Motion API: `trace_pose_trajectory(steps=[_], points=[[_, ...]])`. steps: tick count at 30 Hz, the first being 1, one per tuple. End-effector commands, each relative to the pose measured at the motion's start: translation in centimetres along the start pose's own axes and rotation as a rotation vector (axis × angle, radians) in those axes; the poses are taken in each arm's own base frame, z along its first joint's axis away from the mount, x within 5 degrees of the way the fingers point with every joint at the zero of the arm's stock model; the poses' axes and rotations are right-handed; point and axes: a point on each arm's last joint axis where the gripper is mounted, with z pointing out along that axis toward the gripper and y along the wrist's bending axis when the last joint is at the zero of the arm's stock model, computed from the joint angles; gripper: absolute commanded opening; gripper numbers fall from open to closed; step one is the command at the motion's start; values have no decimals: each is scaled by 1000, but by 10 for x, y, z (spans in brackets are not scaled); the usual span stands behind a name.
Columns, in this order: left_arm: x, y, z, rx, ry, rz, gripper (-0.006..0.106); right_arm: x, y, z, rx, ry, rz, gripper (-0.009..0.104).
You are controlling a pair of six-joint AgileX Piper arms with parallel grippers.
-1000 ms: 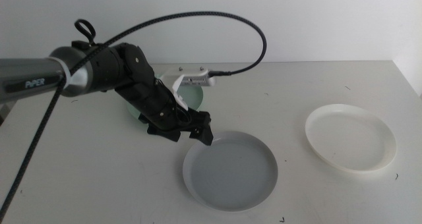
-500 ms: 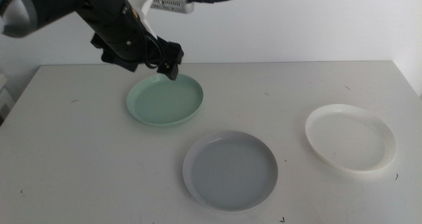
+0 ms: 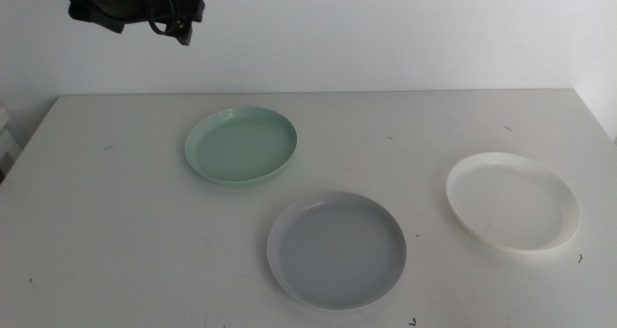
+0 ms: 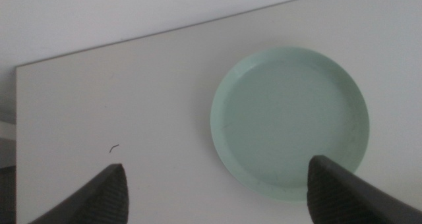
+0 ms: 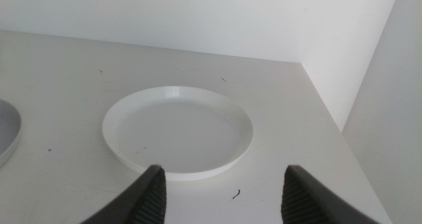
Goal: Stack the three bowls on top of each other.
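lying flat, rims up, unstacked: mint bowl (image 3: 241, 146), grey bowl (image 3: 336, 250), white bowl (image 3: 513, 203); both hands spread, empty.

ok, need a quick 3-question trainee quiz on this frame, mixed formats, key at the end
1. True or false: the three bowls are already stacked.
2. Which bowl lies nearest the camera in the middle view? A) the mint green bowl B) the grey bowl C) the white bowl
3. Fill in: the left gripper hangs open, high over the table, looking down on the ____ bowl, while the right gripper waits open near the white bowl.

Key
1. False: all three lie apart on the table, none touching.
2. B
3. mint green
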Motion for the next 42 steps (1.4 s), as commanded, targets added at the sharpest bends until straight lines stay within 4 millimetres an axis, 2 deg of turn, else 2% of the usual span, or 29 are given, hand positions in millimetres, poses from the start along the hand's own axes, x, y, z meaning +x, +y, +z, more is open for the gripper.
trace_pose_trajectory(steps=[1, 5, 9, 10, 12, 21, 25, 32, 42], points=[[-16, 15, -32, -6, -152, -48, 93, -10, -2, -3, 21, -109, -14, 45], [-22, 29, -24, 4, -165, -65, 93, -10, -2, -3, 21, -109, -14, 45], [-28, 40, -5, 39, -128, -87, 93, -10, -2, -3, 21, -109, -14, 45], [-30, 43, 8, 53, -98, -94, 93, -10, -2, -3, 21, -109, -14, 45], [-32, 44, 20, 58, -68, -94, 93, -10, -2, -3, 21, -109, -14, 45], [-33, 37, 86, 94, 47, -81, 93, -10, -2, -3, 21, -109, -14, 45], [-26, 34, 111, 107, 96, -87, 93, -10, -2, -3, 21, -109, -14, 45], [-11, 45, 152, 174, 169, -143, 93, -10, -2, -3, 21, -109, -14, 45], [7, 47, 194, 205, 221, -139, 93, -10, -2, -3, 21, -109, -14, 45]])
